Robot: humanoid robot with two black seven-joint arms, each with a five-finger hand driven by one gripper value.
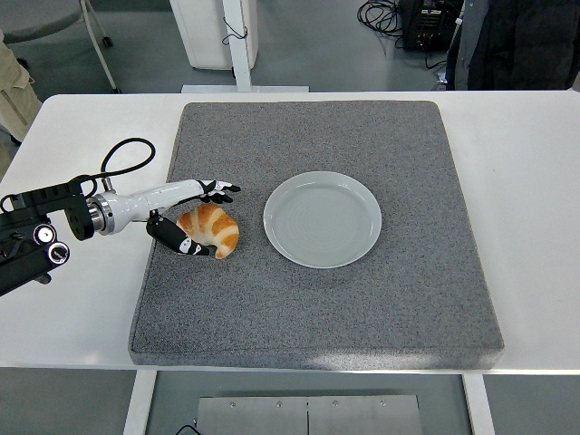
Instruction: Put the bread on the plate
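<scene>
One croissant [212, 229] lies on the grey mat [317, 308], just left of the empty plate [322, 218] and apart from it. We see the left hand [190, 217] spread around the bread (fingers [220, 188] on the far side, thumb [181, 243] at the near side), but not closed on it. The mat covers the white table [535, 227]

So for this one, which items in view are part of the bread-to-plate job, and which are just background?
Part of the job:
croissant, on the grey mat
empty plate, to its right
left hand, fingers spread around the croissant, not closed on it

Just there:
grey mat
white table
black cable loop
</scene>
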